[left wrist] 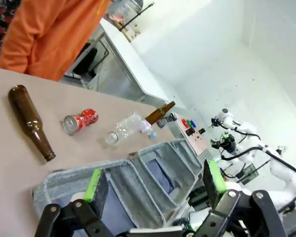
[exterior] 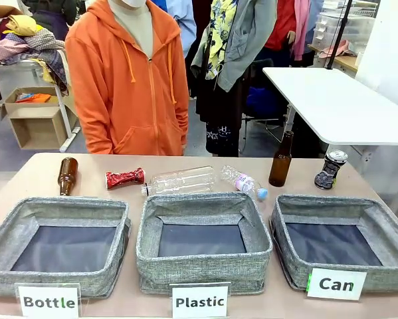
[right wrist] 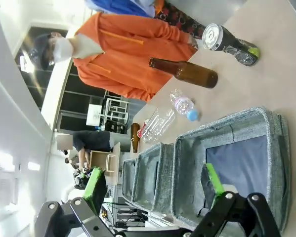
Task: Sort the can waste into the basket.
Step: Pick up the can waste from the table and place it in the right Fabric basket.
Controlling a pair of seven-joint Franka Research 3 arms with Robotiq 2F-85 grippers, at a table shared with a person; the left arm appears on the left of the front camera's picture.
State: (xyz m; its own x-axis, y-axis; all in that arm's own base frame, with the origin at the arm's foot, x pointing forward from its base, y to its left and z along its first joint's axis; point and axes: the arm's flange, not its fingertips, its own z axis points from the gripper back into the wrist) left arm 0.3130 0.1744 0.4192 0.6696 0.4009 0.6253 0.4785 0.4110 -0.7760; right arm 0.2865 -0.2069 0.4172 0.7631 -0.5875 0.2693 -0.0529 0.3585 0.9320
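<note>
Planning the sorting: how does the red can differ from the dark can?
The red can is shiny red; the dark can is black with a silver top. The red can lies on its side; the dark can stands on end. The red can is far from the Can basket, toward the table's left; the dark can stands just behind it. Both are crushed and sit on the table, in no basket.

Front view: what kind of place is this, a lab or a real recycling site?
Probably an indoor lab or workshop staged for a sorting trial: a Bottle basket, Plastic basket and Can basket lined up with printed labels on a table, a white work table and cardboard boxes behind.
</note>
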